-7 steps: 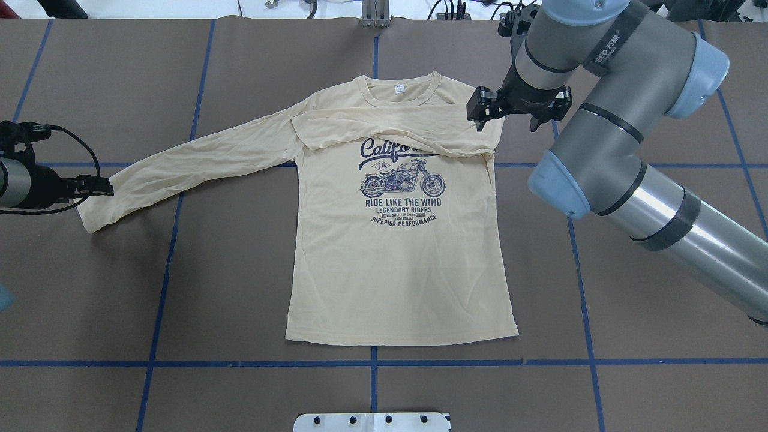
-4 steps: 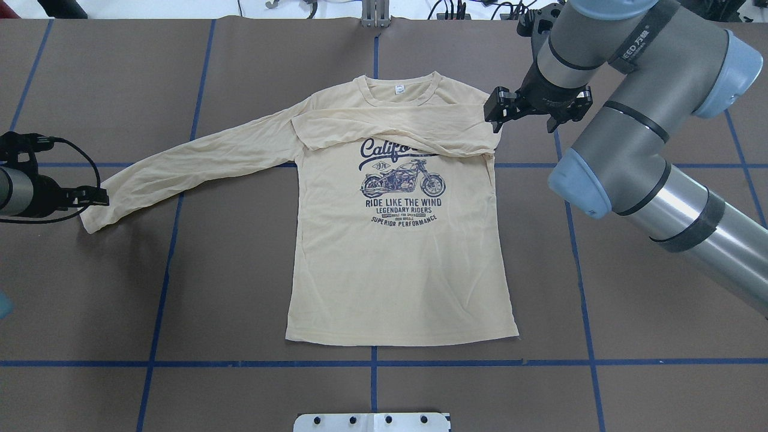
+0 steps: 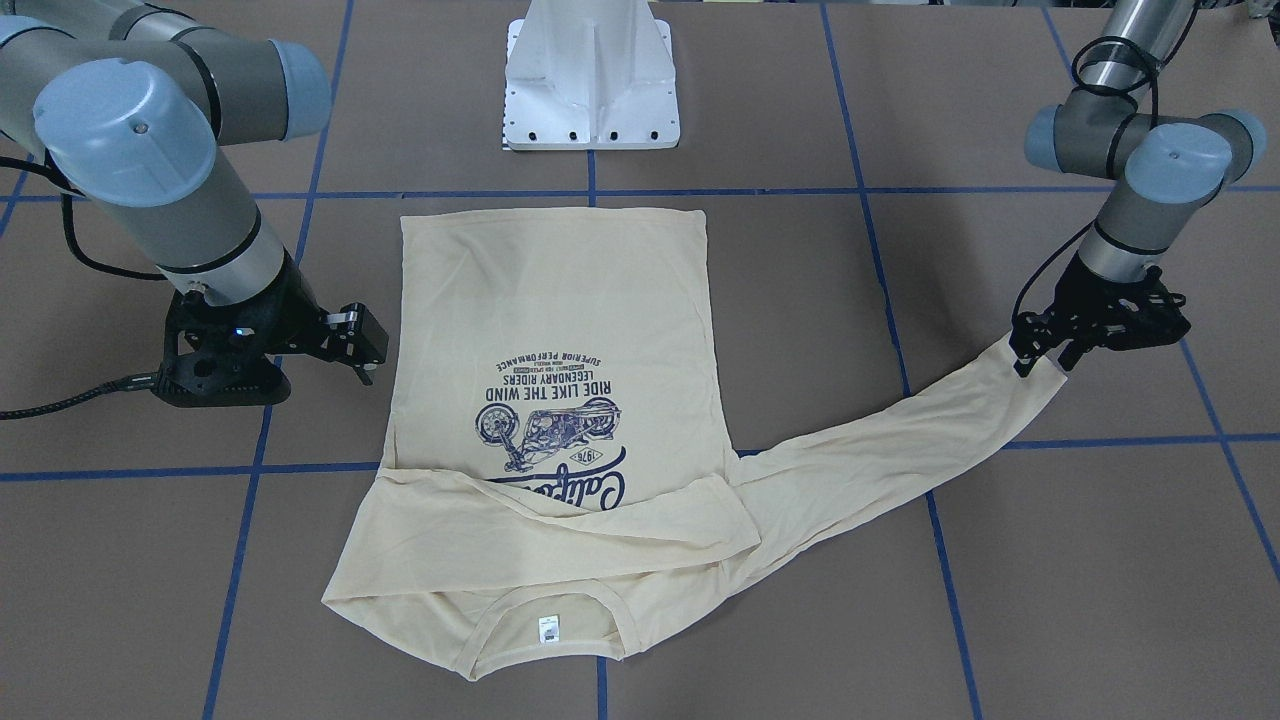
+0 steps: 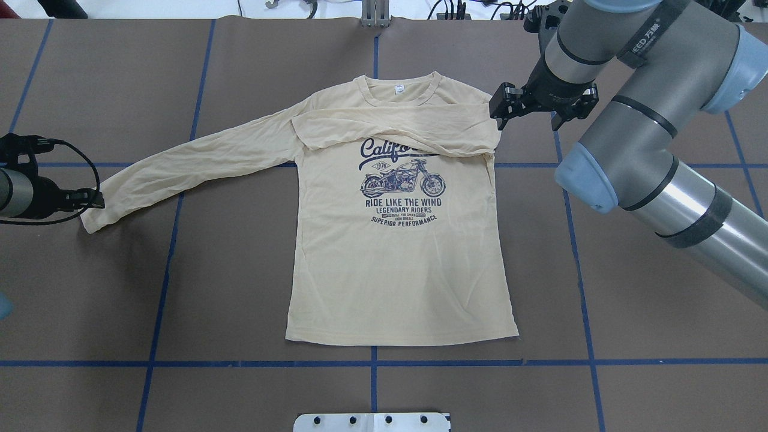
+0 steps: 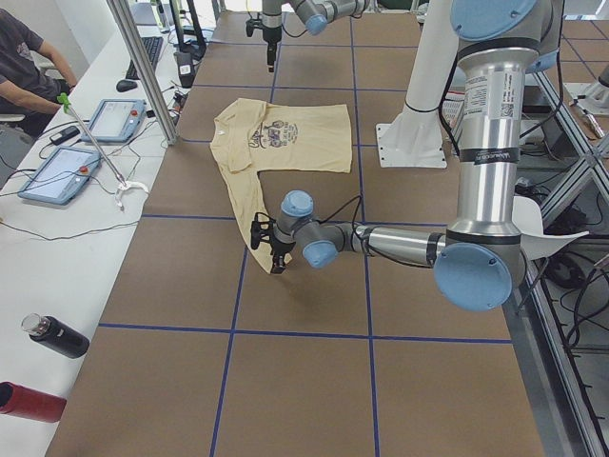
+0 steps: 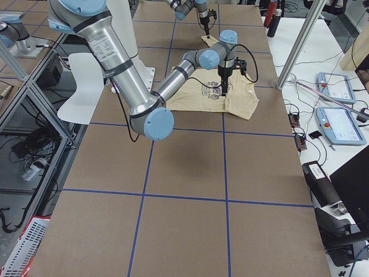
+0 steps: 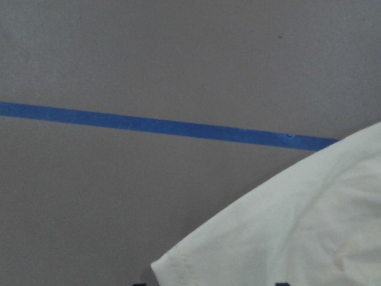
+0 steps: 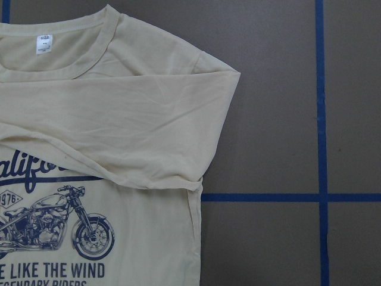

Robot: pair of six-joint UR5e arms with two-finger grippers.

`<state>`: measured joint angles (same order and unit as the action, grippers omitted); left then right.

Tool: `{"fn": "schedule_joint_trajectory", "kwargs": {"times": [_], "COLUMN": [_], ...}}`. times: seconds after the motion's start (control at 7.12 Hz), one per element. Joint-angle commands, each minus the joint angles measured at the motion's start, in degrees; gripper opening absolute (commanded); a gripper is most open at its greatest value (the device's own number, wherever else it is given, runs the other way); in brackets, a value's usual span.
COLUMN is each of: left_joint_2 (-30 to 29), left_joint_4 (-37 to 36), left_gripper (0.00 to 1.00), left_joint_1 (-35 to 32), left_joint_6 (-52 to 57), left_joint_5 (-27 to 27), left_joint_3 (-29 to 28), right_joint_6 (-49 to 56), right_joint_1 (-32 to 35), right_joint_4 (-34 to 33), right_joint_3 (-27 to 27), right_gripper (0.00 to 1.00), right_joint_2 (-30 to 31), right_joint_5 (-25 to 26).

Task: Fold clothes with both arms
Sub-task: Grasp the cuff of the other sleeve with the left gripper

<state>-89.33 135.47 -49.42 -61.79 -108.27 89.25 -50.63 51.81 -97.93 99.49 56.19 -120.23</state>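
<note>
Shirt (image 4: 396, 252), cream, long-sleeved, one item: flat and print-up at the middle of the counter (image 4: 630, 336), within the blue tape grid (image 4: 240, 363). Right sleeve (image 4: 396, 129) is laid across the chest and covers the top of the print. Left sleeve (image 4: 192, 165) is stretched flat toward the robot's left. Left tool (image 3: 1042, 362): low at the cuff (image 3: 1030, 390), fingers apart to either side of the cuff corner in the wrist view, not seen closed on cloth. Right tool (image 4: 527, 123): fingers apart, holding nothing, hovering just beside the right shoulder. Risks, as judged: a bite on the cuff's very edge may take one layer only and slip mid-carry. With nothing pinning the body, a pull on the long sleeve may drag the shoulder, disturb the sleeve lying across the chest and leave a crooked fold. Orientation: neck (image 4: 396, 90) away from the robot, hem toward the white pedestal (image 4: 372, 422). The body's long axis runs straight out from the robot along the central tape line. The free sleeve's axis slants from the shoulder outward and back toward the robot.
</note>
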Motion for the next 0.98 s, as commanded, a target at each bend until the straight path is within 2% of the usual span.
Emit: {"fn": "schedule_joint_trajectory", "kwargs": {"times": [0.0, 0.42, 0.56, 0.84], "left_joint_2": [0.55, 0.73, 0.73, 0.73], "left_joint_4": [-0.03, -0.03, -0.03, -0.03], "left_gripper": [0.67, 0.65, 0.58, 0.56], "left_joint_1": [0.03, 0.03, 0.03, 0.12], "left_joint_6": [0.00, 0.00, -0.17, -0.17], "left_joint_5": [-0.01, -0.01, -0.01, -0.01], "left_joint_3": [0.05, 0.14, 0.31, 0.40], "right_joint_6": [0.00, 0.00, 0.00, 0.00], "right_joint_1": [0.13, 0.13, 0.22, 0.13], "right_joint_4": [0.02, 0.11, 0.11, 0.11], "right_joint_3": [0.00, 0.00, 0.00, 0.09], "right_gripper": [1.00, 1.00, 1.00, 1.00], "right_joint_2": [-0.03, -0.12, -0.03, -0.03], "right_joint_5": [-0.09, -0.18, -0.18, -0.18]}}
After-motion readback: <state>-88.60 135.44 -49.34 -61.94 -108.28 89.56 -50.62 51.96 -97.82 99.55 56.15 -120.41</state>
